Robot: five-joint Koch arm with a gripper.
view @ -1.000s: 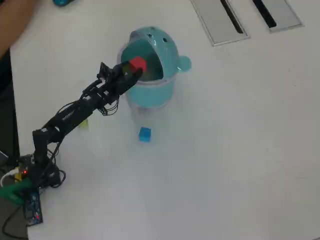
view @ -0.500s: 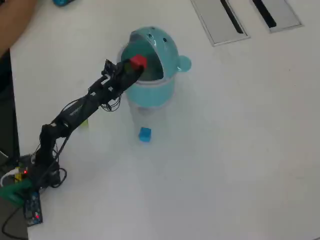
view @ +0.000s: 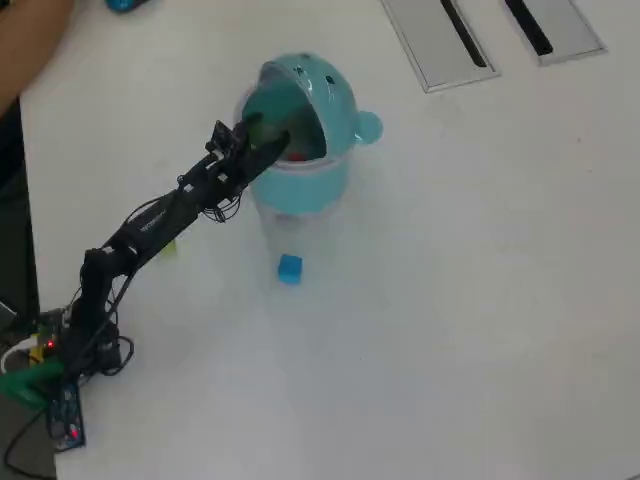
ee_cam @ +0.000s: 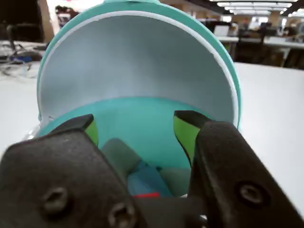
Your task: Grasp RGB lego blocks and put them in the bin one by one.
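Pincer point(ee_cam: 137, 126) spread apart and empty over the bin point(view: 335, 110) mouth. Red block point(ee_cam: 145, 194) lying inside, on the bin floor. Best lifted straight clear of the smooth plastic domed hood, then swung toward 6 o'clock for the small, hard-edged blue block point(view: 289, 267) on the matte white counter point(view: 480, 300).

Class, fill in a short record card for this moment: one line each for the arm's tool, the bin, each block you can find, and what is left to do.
Tool: open, empty, held over the bin's mouth
Bin: teal, hooded lid, standing on the white table
Red block: inside the bin, only a sliver showing
Blue block: on the table in front of the bin
Yellowish-green block: on the table, partly hidden by the arm
Left to do: blue and yellowish-green blocks not yet binned
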